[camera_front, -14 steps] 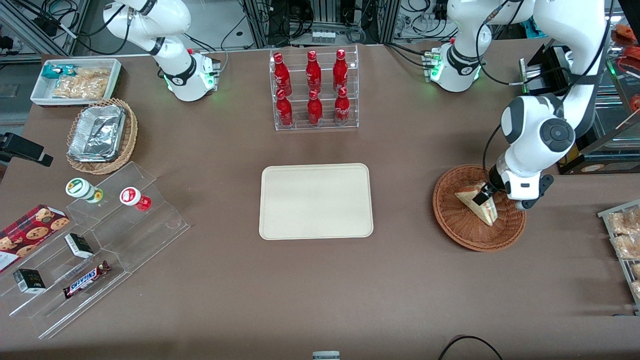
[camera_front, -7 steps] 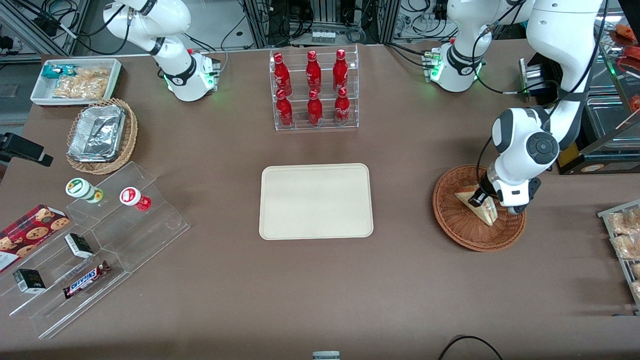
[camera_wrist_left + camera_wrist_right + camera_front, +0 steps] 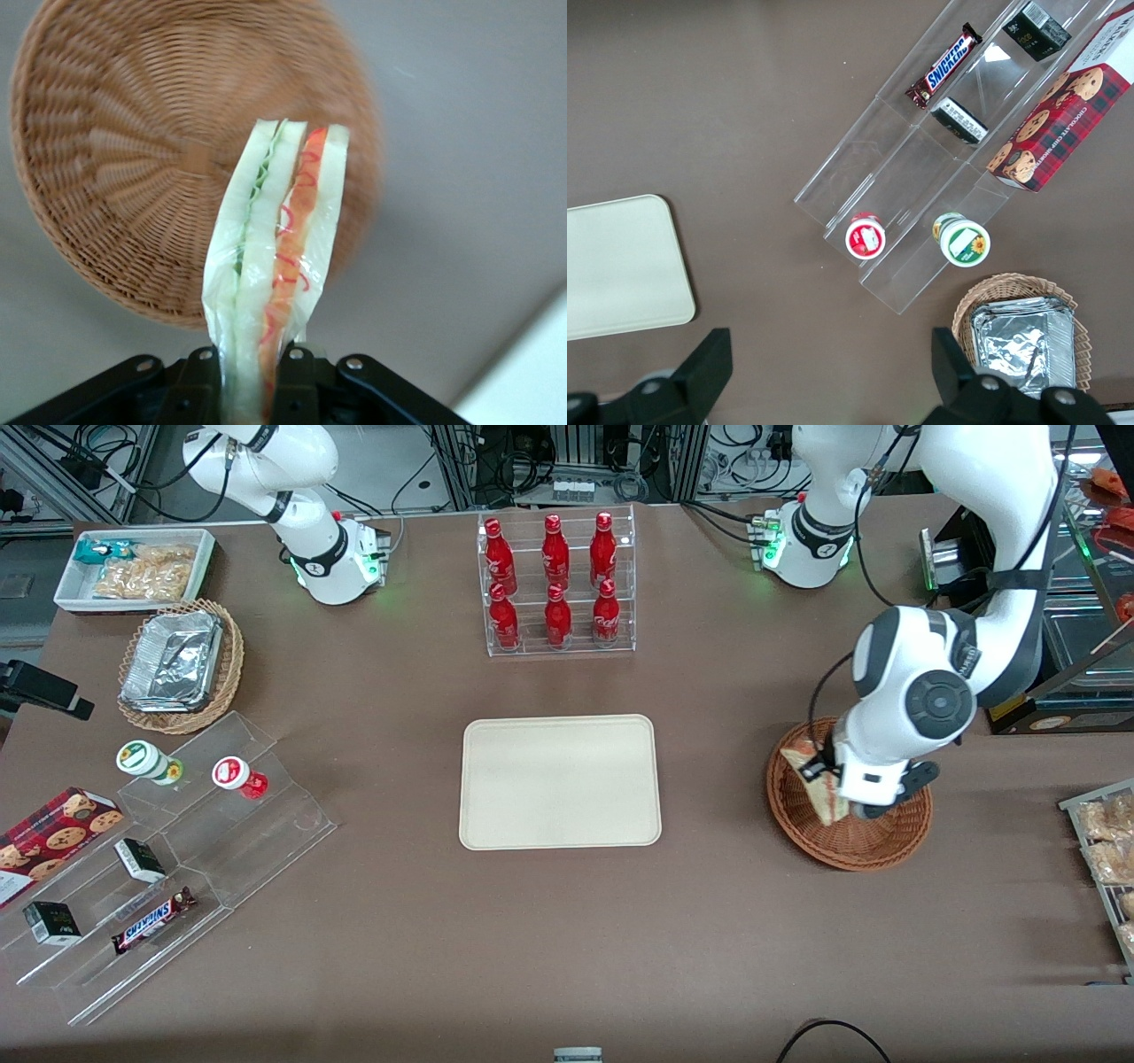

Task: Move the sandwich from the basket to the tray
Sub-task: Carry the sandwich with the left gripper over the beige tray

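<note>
Wrapped sandwich (image 3: 275,266) in claw (image 3: 250,376) above basket (image 3: 133,168), fingertips hidden.

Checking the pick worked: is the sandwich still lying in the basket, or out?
Out: the hand holds the sandwich above the basket, whose woven floor shows bare beneath it.

Woven reddish-brown wicker for the basket (image 3: 850,846), rough and ribbed. Clear, glossy plastic wrap over the sandwich (image 3: 276,266) — soft pale bread beneath. Matt black plastic on the gripper (image 3: 257,376), clamped on the wrapped wedge above the basket. Smooth matt beige tray (image 3: 560,781) — brown, dull table (image 3: 567,939).
</note>
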Controlling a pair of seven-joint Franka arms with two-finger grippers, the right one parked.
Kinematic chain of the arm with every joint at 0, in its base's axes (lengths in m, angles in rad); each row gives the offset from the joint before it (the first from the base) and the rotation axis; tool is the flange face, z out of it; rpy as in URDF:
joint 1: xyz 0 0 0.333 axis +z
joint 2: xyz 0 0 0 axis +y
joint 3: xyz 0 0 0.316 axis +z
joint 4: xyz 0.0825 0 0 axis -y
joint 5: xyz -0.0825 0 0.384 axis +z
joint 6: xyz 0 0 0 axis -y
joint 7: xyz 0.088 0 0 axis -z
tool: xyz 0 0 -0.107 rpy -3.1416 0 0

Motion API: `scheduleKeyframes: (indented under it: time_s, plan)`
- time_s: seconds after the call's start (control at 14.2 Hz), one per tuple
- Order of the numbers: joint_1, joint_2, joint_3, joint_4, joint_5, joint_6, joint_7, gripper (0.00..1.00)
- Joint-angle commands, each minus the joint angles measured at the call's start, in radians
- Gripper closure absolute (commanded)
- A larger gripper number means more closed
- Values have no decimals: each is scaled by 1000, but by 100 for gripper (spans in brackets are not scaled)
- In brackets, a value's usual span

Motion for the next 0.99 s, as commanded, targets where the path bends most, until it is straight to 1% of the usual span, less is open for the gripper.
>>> scheduleKeyframes:
  time_s: [0.0, 0.07, 0.21, 0.56, 0.71, 0.92]
  plan:
    - [-111, 169, 5, 209, -21, -72, 122, 98]
    - [-148, 220, 4, 275, -44, -74, 78, 99]
    - [-247, 309, 4, 384, -48, -74, -24, 100]
    - [-401, 488, 2, 623, -49, -54, -247, 100]
    - [-444, 545, -10, 673, -48, -13, -310, 100]
    - [-495, 587, -19, 677, -46, 84, -353, 100]
